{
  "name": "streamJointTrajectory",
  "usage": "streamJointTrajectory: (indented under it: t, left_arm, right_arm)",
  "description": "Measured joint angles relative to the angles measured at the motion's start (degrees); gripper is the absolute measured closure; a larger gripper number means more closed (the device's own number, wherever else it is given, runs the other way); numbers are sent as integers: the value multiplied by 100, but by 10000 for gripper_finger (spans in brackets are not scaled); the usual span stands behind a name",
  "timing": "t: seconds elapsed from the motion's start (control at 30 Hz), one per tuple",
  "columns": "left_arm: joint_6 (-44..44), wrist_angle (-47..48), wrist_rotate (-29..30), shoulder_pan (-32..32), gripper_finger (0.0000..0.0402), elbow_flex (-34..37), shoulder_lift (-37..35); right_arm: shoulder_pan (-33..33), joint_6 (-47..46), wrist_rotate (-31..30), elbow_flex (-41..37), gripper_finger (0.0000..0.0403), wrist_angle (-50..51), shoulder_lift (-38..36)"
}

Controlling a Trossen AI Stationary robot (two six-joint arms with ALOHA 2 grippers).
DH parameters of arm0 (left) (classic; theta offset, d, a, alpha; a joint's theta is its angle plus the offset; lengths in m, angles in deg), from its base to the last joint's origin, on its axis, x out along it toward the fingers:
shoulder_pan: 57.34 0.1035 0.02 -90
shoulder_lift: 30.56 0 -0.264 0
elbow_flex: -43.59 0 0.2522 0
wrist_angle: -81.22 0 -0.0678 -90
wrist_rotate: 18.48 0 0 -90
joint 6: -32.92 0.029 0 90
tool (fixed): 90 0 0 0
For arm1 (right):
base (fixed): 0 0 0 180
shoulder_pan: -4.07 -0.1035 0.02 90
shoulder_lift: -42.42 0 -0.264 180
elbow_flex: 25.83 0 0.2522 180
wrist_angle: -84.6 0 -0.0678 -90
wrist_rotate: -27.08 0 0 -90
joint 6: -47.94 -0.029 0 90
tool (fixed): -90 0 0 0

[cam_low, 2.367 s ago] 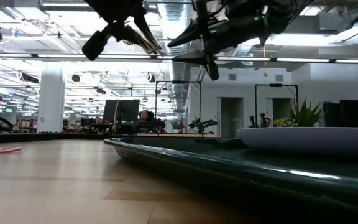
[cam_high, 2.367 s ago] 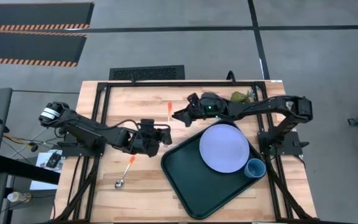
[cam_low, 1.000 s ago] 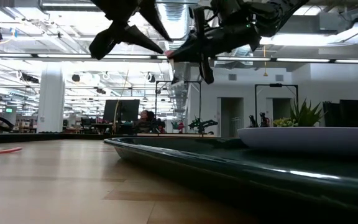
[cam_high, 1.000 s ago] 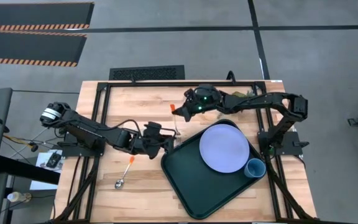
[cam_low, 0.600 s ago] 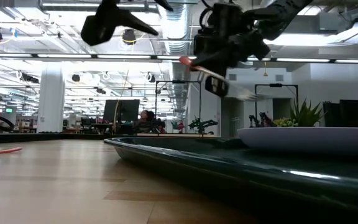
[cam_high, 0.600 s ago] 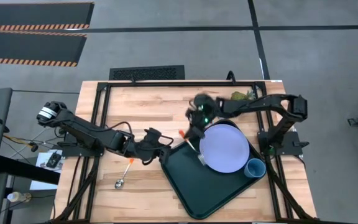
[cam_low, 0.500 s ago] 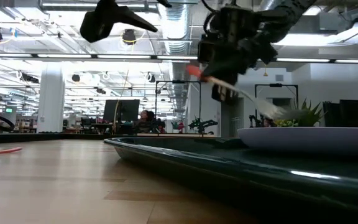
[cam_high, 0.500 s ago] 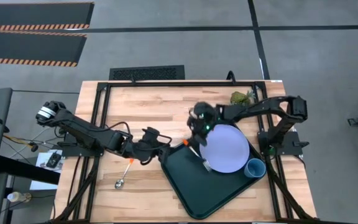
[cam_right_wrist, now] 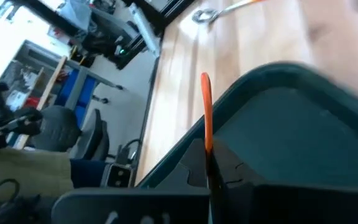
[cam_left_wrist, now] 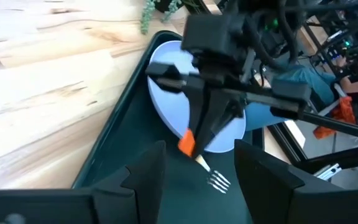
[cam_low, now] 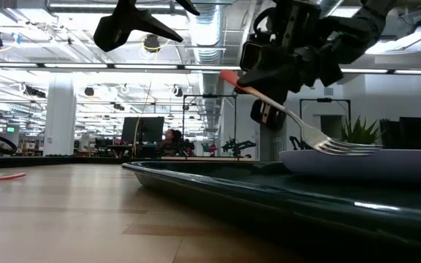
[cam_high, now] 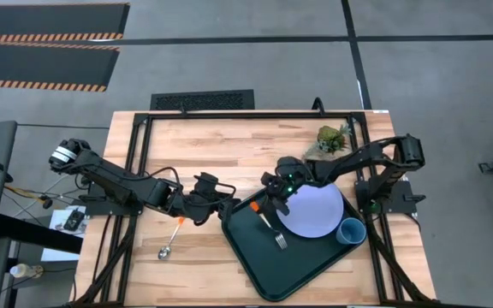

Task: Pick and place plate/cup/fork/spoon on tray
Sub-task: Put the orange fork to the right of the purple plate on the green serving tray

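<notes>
No readable text, label, brand, number or sign shows in any view, whether on the wooden desk, the dishes and cutlery, the arms, or the room behind.

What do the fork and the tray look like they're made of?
Fork: orange handle, likely plastic; bright silvery tines that look like metal. Tray: dark green-black with a soft sheen, probably plastic, though the look leaves that open.

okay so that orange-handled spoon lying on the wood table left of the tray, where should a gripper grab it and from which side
Grip the slim orange-handled spoon with the silver oval bowl at mid-handle, coming straight down from above. It lies flat on the bare wooden table, bowl toward the table's front edge, so fingers should close across the narrow handle. The left gripper hovers nearest.
</notes>
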Motion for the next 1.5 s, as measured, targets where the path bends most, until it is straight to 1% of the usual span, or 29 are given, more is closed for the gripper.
streamJointTrajectory:
  t: [0.1, 0.2, 0.33, 0.4, 0.63, 0.7, 1.03, 1.33, 1.5]
  left_arm:
    - [-4, 8, 30, 0, 228, 0, 0]
    - [-50, 51, 47, 0, 228, 2, 0]
    - [-106, 65, 44, 2, 228, 2, 0]
    - [-138, 117, 44, 2, 228, 2, 0]
    - [-129, 144, 48, 2, 228, 2, 0]
    - [-127, 146, 49, 2, 228, 2, 0]
    - [-133, 182, 46, 2, 228, 2, 0]
    - [-138, 242, 47, 2, 228, 2, 0]
    - [-133, 264, 50, 4, 228, 2, 0]
  right_arm:
    - [-82, -300, 47, -161, 402, -574, 220]
    - [-212, -767, 32, -232, 402, -1455, 588]
    - [-353, -1213, 53, -250, 402, -2166, 1048]
    - [-356, -1295, 53, -247, 402, -2326, 1179]
    - [-269, -1309, 70, -245, 402, -2190, 1497]
    - [-268, -1340, 48, -241, 397, -2000, 1512]
    - [-226, -1220, -259, -237, 351, -1829, 1503]
    - [-181, -1124, -252, -237, 318, -1805, 1503]
    - [-170, -1075, -244, -237, 287, -1796, 1503]
